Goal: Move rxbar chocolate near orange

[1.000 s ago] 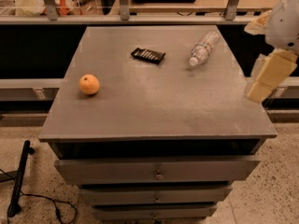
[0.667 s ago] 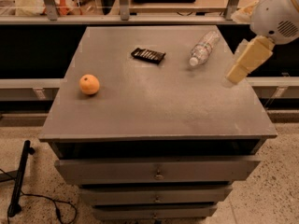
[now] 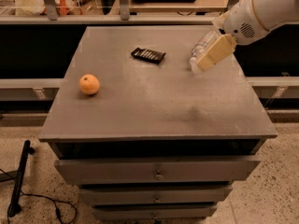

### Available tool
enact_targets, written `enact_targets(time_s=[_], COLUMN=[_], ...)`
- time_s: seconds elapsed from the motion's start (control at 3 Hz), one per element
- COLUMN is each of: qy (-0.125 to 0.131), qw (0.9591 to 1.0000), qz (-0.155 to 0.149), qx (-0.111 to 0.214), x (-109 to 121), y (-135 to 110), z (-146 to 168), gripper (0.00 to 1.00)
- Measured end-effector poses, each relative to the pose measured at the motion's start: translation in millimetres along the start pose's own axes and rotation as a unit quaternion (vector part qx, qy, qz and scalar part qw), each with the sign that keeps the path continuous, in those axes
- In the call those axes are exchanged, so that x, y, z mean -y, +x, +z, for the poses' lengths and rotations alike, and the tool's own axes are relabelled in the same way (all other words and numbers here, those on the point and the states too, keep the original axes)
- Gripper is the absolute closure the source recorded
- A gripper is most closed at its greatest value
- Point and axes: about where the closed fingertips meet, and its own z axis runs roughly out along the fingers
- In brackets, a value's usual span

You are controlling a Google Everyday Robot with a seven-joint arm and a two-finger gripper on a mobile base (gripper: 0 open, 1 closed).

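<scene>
Orange (image 3: 89,84) is noted nearest. Bar (image 3: 148,55) is laid flat beyond and right of orange, well apart; judged light, thin, slick-wrapped, best pinched across its short width. Gripper (image 3: 214,54) is held far right of orange, at bottle (image 3: 202,43); fully open.

Most likely a robot lab or test room, not a home. Shown by a plain grey metal cabinet (image 3: 154,125) with three drawers (image 3: 156,170) used as a work table, by a hard speckled floor (image 3: 275,195) with a loose black cable (image 3: 51,204) lying at the lower left, and by a long metal rail (image 3: 140,19) behind. Shown also by a white robot arm (image 3: 261,8) reaching in from the upper right, with its gripper (image 3: 205,62) over the right rear part of the cabinet top.
</scene>
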Motion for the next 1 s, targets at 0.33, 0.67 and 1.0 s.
enact_targets(time_s=[0.33,0.67,1.0], qy=[-0.005,-0.001,-0.025], qw=[0.9999,0.9999,0.9990], qz=[0.016,-0.009,-0.037], qx=[0.000,0.006,0.006], x=[22,39,51], y=[5,-10,-20], z=[33,53,77], gripper=[0.00,0.00,0.00])
